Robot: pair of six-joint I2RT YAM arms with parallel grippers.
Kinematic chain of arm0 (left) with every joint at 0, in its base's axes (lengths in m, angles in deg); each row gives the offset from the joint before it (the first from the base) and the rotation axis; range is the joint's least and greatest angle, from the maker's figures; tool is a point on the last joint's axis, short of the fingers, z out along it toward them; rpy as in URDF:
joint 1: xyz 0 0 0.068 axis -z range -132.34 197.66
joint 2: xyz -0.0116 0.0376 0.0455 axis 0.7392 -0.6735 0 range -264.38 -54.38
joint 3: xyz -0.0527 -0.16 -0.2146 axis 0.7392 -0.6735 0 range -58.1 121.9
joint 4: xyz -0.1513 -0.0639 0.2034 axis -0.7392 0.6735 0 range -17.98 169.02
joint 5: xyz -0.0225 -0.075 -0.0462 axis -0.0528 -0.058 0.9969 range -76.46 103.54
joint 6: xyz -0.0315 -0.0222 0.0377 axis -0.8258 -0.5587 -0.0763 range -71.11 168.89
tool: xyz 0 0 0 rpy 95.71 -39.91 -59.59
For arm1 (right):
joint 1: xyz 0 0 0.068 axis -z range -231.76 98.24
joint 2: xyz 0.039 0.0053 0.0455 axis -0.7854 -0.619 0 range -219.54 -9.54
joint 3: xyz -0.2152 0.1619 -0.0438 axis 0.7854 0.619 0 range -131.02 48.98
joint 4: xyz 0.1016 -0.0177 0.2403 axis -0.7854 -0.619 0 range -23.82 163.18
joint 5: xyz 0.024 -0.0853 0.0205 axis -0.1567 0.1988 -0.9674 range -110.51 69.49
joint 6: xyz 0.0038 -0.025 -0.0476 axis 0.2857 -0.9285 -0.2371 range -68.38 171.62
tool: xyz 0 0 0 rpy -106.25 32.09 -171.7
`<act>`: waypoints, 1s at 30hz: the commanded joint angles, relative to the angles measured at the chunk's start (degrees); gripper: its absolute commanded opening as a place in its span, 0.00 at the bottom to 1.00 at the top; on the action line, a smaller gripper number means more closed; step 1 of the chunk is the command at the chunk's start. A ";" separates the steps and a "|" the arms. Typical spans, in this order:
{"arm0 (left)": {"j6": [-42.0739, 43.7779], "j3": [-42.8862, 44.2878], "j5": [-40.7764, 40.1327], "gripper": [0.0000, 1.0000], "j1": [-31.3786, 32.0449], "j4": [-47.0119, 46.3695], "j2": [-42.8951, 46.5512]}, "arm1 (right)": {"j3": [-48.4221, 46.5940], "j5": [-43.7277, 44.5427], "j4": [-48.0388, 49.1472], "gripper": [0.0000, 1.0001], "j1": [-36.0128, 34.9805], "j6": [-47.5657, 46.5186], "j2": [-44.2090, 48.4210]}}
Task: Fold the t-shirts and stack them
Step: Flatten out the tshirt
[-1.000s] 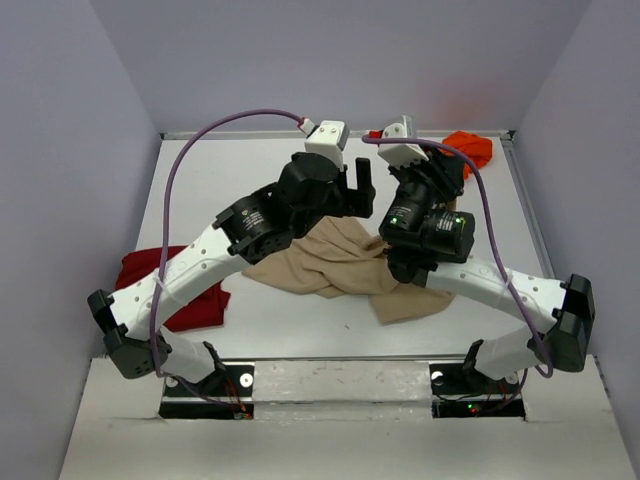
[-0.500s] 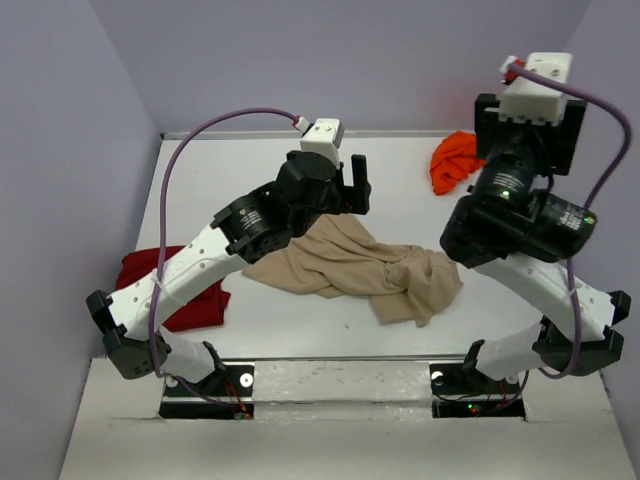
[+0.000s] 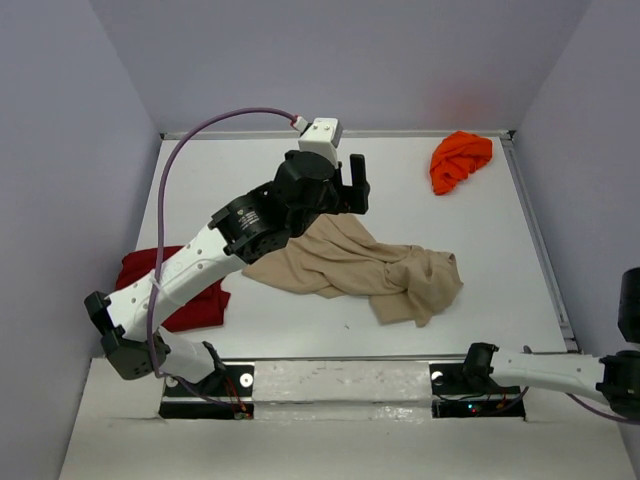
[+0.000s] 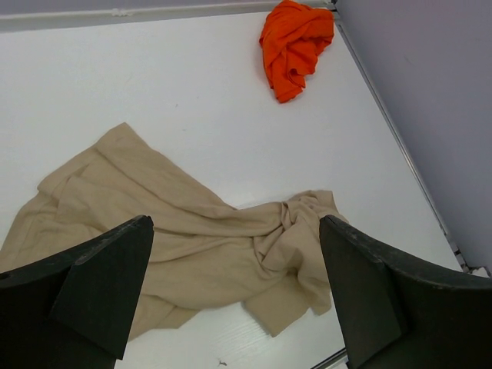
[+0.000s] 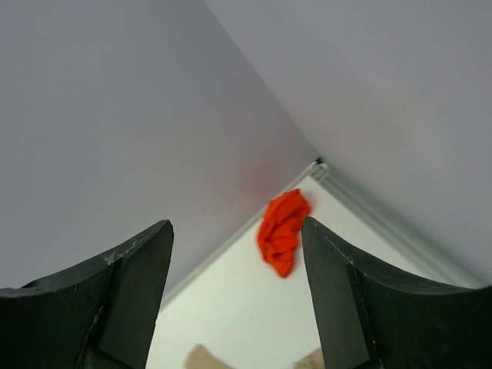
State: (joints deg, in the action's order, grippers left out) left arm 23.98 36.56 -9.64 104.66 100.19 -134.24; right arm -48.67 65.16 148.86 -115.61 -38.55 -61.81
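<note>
Tan shirt point(image 3: 350, 265): long axis 9 to 3 o'clock.
Left gripper point(image 3: 355, 185): nearer, shirt at 6 o'clock, jaws apart.
Right gripper point(image 5: 237, 231): jaws apart, empty.

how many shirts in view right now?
3. The tan shirt lies crumpled in the centre, the dark red shirt sits near left, partly under the left arm, and the orange shirt is bunched far right. More could be hidden underneath.
</note>
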 commanded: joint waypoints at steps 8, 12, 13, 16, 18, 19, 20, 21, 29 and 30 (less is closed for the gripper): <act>0.65 -0.08 -3.45 0.99 0.05 -1.09 5.15 | 18.98 -10.09 -78.72 0.67 -1.01 84.99 16.52; 0.56 -0.08 -5.73 0.99 -0.04 1.01 3.92 | 11.20 -15.06 -113.13 0.67 -1.01 106.31 3.81; 0.39 -0.26 -6.35 0.99 -0.04 1.54 3.74 | 10.03 -16.40 -120.17 0.68 -1.01 112.43 1.75; -0.49 -0.87 -8.20 0.99 -0.56 3.56 2.52 | 11.68 -22.20 -125.25 0.67 -1.01 117.32 -1.42; -2.68 -1.40 -7.76 0.99 -2.75 6.11 1.20 | 15.54 -23.00 -125.51 0.66 -1.01 119.94 -1.70; -2.95 -1.83 -7.50 0.99 -3.46 6.46 1.02 | 17.04 -24.13 -125.69 0.66 -1.01 121.62 -1.17; -3.13 -2.36 -7.06 0.99 -4.16 6.81 0.76 | 18.53 -25.10 -125.69 0.66 -0.05 122.68 -0.38; -3.13 -3.32 -6.71 0.99 -5.21 7.08 0.40 | 21.33 -25.63 -125.60 0.66 0.74 123.56 1.02; -2.96 -5.88 -2.93 0.99 -9.97 7.25 -0.56 | 36.81 -31.44 -127.09 0.66 6.55 135.77 10.77; -2.96 -5.97 -2.92 0.99 -10.32 7.52 -0.83 | 36.83 -31.79 -127.10 0.66 7.16 136.66 10.79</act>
State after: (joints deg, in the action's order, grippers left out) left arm 21.58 30.65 -13.13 95.85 107.70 -135.39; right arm -14.42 34.93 22.88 -109.43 89.92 -53.11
